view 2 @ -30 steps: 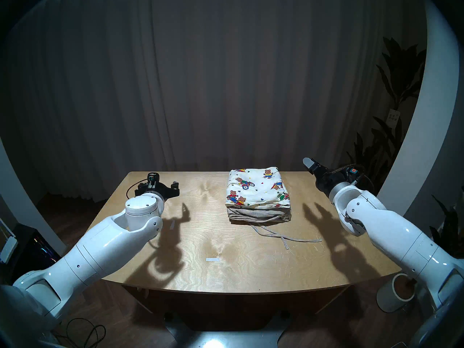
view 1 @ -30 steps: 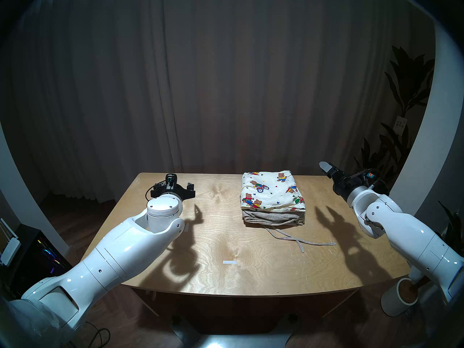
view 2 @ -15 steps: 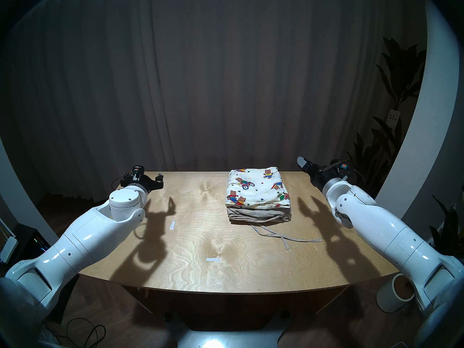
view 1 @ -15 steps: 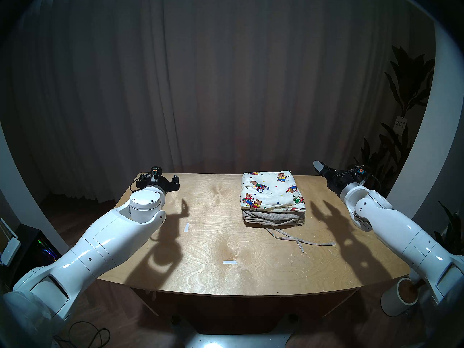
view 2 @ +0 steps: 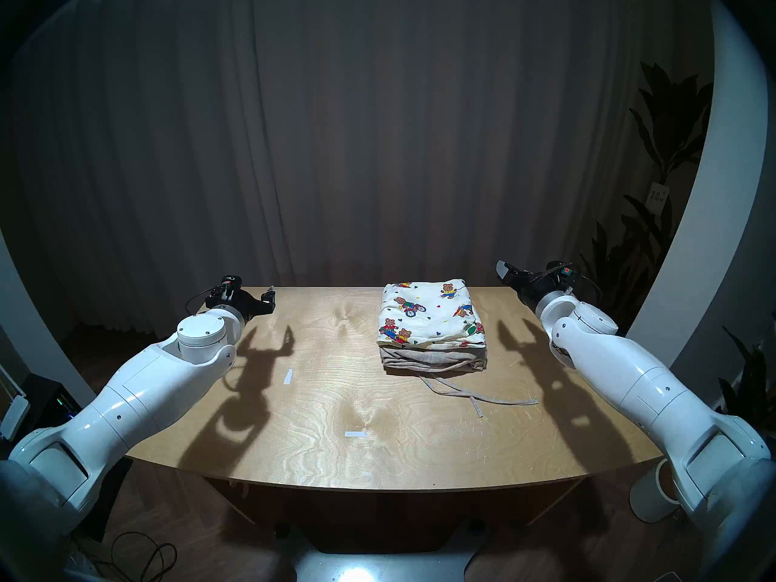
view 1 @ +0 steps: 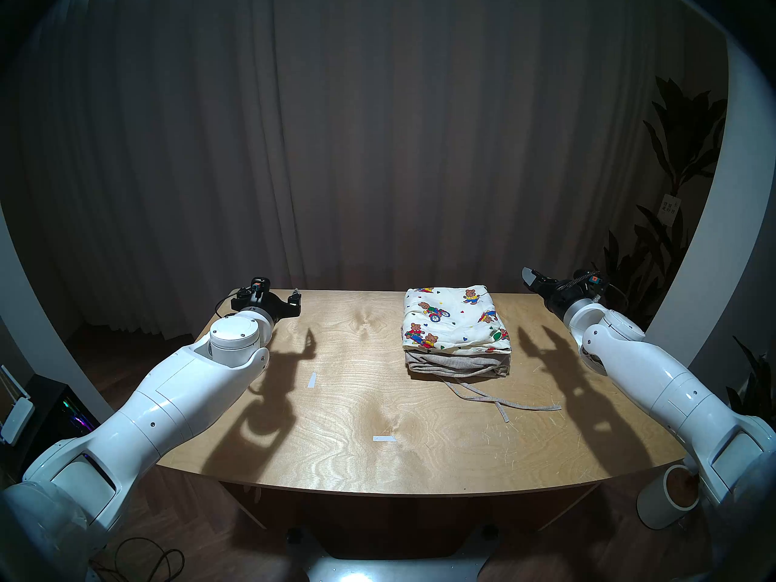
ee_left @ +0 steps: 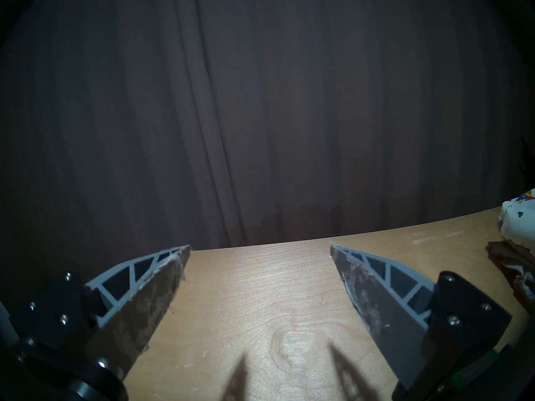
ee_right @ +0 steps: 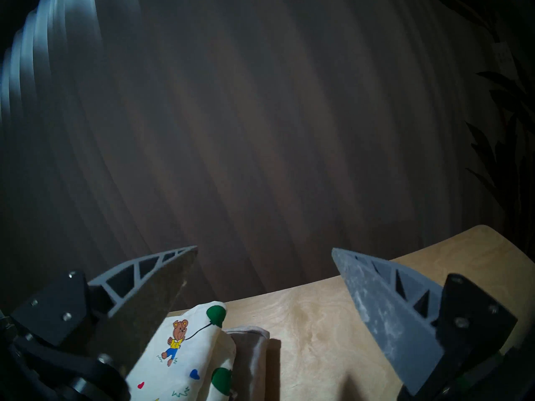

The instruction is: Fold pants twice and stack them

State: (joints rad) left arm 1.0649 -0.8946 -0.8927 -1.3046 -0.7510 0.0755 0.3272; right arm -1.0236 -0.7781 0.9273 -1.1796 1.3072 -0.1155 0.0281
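Shorts, teddy-bear pair (view 1: 455, 320) atop grey pair (view 1: 457, 365), haven't shifted on your bench (view 1: 357, 400); left tool (ee_left: 260, 248) has swung toward nine o'clock, right tool (ee_right: 265, 248) toward twelve, both open, empty.

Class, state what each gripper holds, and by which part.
Nothing is held: the left gripper and right gripper are both open and empty.

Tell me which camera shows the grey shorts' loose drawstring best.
Head stereo left: the drawstring lies in full on the table, trailing from the grey shorts under the teddy-bear shorts. Head stereo right shows nearly the same. Neither wrist view shows it, only edges of the stack.
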